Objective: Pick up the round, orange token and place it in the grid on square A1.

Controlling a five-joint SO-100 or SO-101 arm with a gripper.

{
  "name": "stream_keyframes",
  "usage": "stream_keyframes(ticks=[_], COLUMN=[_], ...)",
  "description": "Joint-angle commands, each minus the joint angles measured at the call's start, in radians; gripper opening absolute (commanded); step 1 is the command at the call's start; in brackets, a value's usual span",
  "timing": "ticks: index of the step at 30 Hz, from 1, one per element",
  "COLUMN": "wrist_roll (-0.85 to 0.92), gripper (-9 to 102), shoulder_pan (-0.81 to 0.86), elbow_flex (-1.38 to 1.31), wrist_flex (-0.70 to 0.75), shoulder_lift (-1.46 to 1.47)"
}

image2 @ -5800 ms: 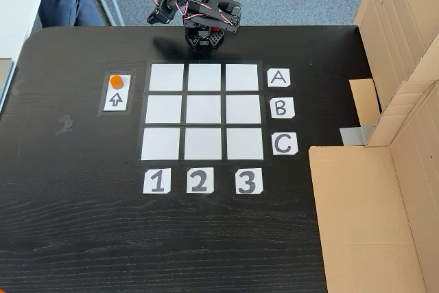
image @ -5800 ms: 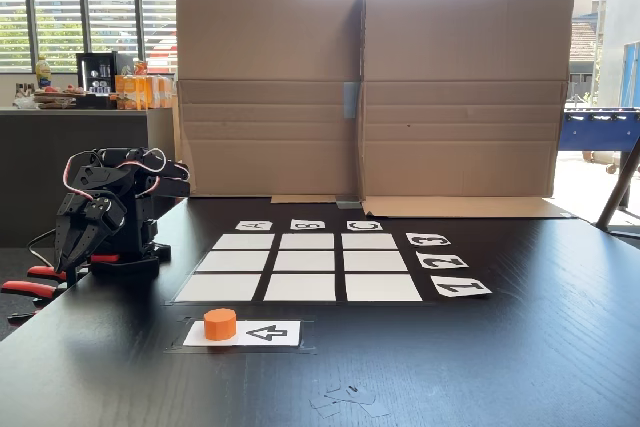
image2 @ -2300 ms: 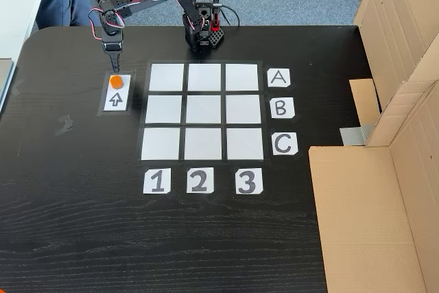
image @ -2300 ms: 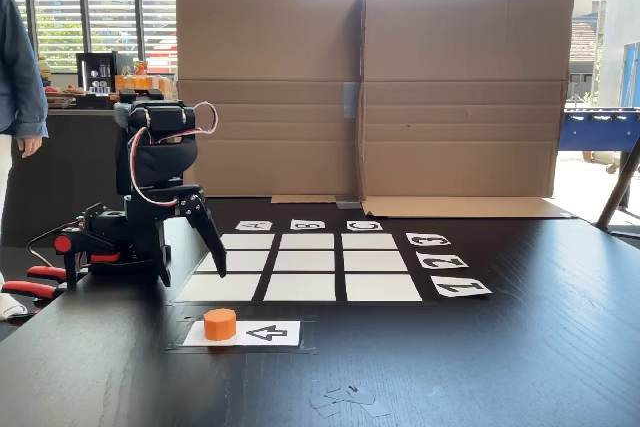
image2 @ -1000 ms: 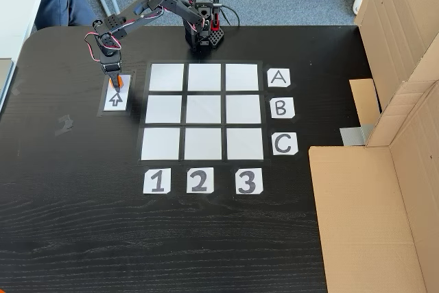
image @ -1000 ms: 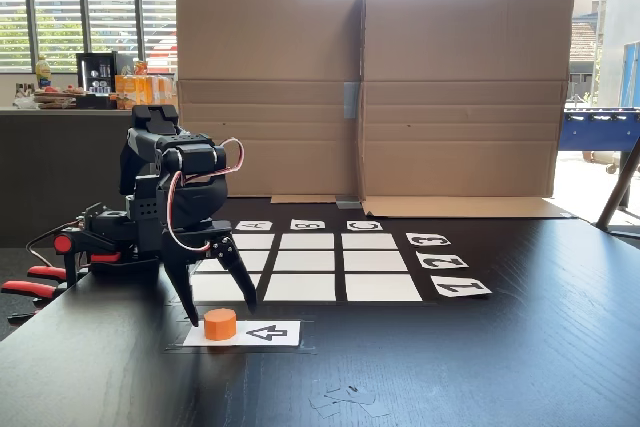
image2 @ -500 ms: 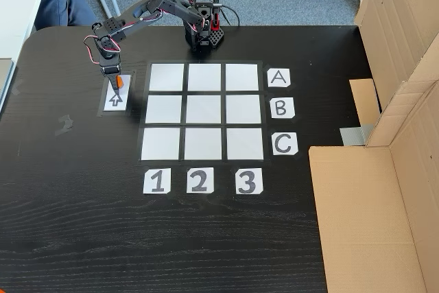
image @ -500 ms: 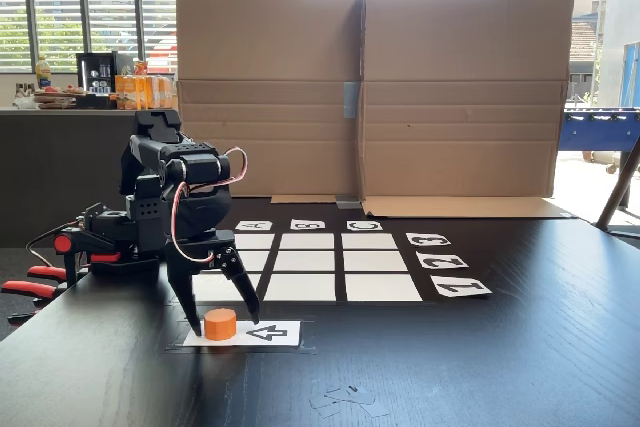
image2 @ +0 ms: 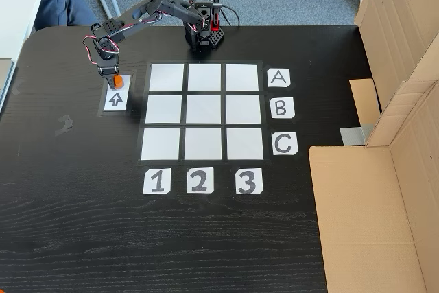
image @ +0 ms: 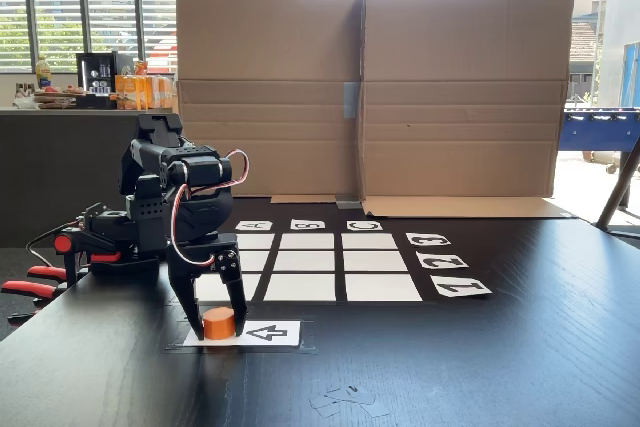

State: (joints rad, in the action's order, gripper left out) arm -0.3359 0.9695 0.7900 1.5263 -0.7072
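— Orange plastic is nearest to us: the token [image: 219, 323] sits on the white arrow card [image: 262, 333] at the front of the black surface [image: 480, 367], and our pincer [image: 219, 331] has a finger down on either side of it.

— Do we have it gripped?

— We cannot tell. In the low fixed view the fingers [image: 237, 299] stand close against the token's sides, but whether they press it is not clear. From above, the pincer [image2: 114, 85] covers only part of the token [image2: 116, 79]; much of the orange shows.

— So what could go wrong for us?

— If the tips are closing off-centre, we think the short cylinder could squirt out sideways and roll across the surface. If they are set too high on it, a lift may leave it behind. Tips touching the card might also drag it.

— And farther back?

— Beyond the card lies the grid [image2: 203, 111]. Square A1 [image2: 167, 77] is its corner cell next to the token, in line with the A card [image2: 278, 77] and the 1 card [image2: 156, 181]. Left of the grid is the arm's base [image2: 203, 31], and at the back the cardboard wall [image: 370, 87].
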Motion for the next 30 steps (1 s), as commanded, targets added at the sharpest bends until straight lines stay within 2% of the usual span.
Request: stream_keyframes(ticks=[1,12,30], wrist_roll=[0.000,0.015,-0.003], gripper=[19,29,28], shoulder_pan=[-0.012,-0.012,-0.052], elbow_flex=[-0.029,-0.032,-0.020], wrist_flex=[0.000,0.000,0.008], shoulder_lift=[-0.005,-0.002,0.002])
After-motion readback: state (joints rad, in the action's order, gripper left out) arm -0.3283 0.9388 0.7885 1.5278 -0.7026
